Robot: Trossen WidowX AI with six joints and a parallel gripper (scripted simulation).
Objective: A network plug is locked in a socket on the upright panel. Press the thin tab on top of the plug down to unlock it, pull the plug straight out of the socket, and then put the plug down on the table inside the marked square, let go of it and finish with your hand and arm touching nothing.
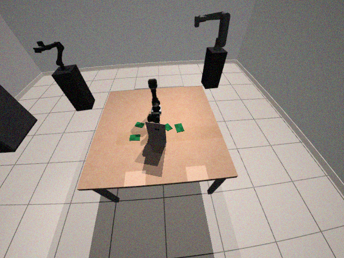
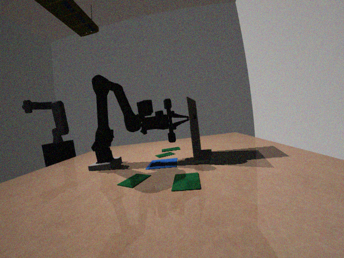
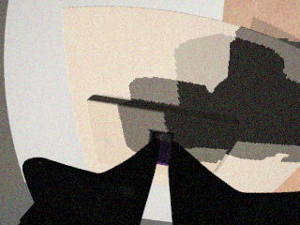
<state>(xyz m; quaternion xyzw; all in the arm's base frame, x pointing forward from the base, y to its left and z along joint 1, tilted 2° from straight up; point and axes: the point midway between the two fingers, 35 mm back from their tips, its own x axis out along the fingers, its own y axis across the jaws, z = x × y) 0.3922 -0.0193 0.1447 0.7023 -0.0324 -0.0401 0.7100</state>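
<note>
While the fingers are pinching narrowly on the plug (image 3: 164, 153), it is sitting at the panel (image 2: 193, 126).
Only a purple sliver is showing between the dark tips; its tab and socket are hiding behind them, above the bench (image 2: 250, 200).
</note>
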